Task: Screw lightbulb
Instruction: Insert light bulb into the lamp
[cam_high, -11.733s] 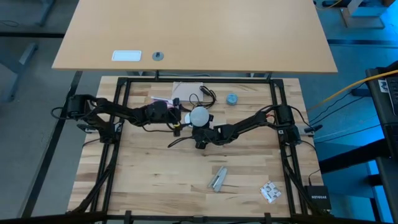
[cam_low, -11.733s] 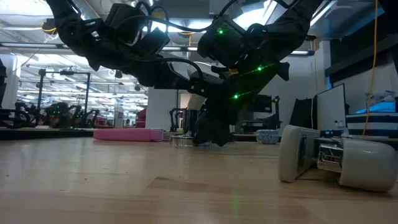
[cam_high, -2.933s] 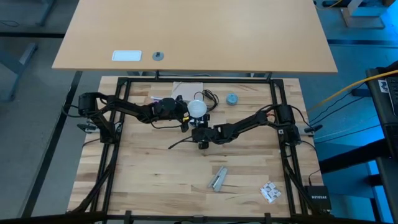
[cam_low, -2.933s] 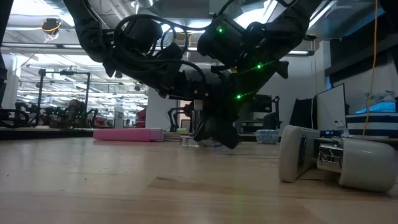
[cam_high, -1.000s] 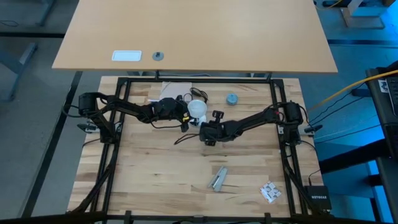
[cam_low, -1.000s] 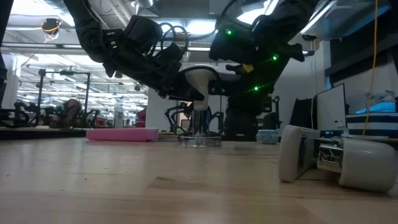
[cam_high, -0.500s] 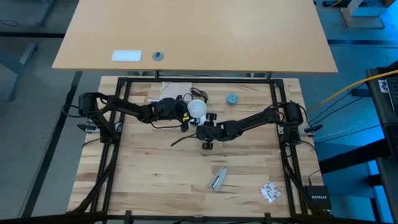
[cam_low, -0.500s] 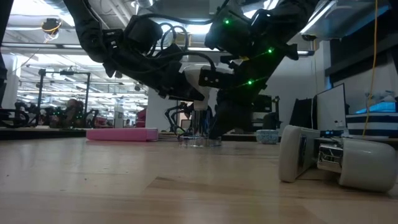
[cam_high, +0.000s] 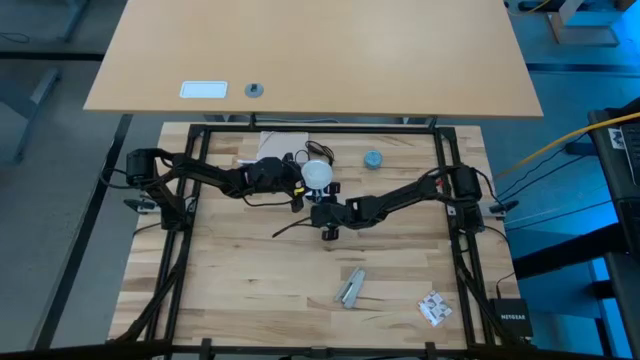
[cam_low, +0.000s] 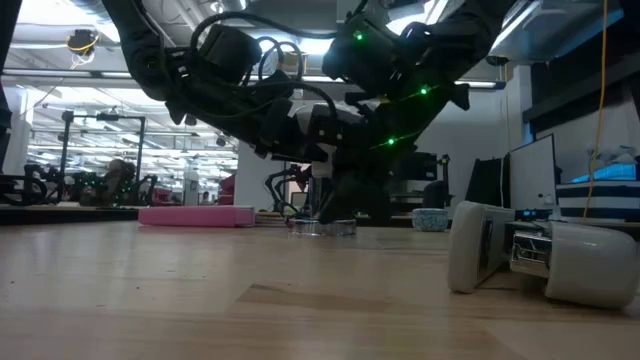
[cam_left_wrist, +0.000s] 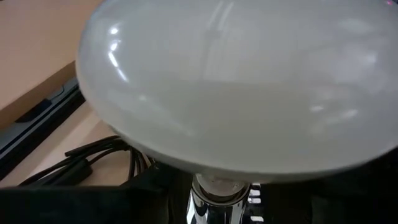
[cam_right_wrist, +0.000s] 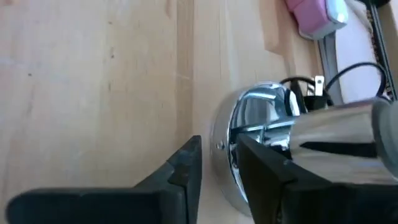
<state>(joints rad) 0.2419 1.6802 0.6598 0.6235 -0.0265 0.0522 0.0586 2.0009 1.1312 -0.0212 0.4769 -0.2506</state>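
Frosted white glass fills your left wrist view: the lightbulb (cam_left_wrist: 239, 87) sits right in front of the left gripper (cam_high: 296, 186), its narrow neck running down into the silvery socket (cam_left_wrist: 219, 200). Whether these jaws clamp the globe or merely flank it, you cannot tell; the fingers themselves are hidden behind the bulb.

In your right wrist view the right gripper (cam_right_wrist: 214, 163) has its two dark fingers (cam_right_wrist: 180, 168) set on either side of the socket's round chrome base (cam_right_wrist: 239, 146), with a narrow gap between them; the jaws are still closing around the rim of that base, which stands on the pale wooden tabletop (cam_right_wrist: 93, 87).

From above, you see the bulb (cam_high: 318, 173) near the far middle of the tabletop (cam_high: 250, 290), the left arm reaching it from the left and the right arm from the right, the two grippers just beside each other. A thin black cord (cam_high: 300, 157) coils behind the bulb. A small blue-grey cap (cam_high: 373, 159) lies near, to the bulb's right. A pink block (cam_low: 195, 216) lies on the far side of the tabletop, left of the socket in the low view. A grey metal piece (cam_high: 350, 288) and a white patterned item (cam_high: 434, 308) rest well apart, toward the near edge.
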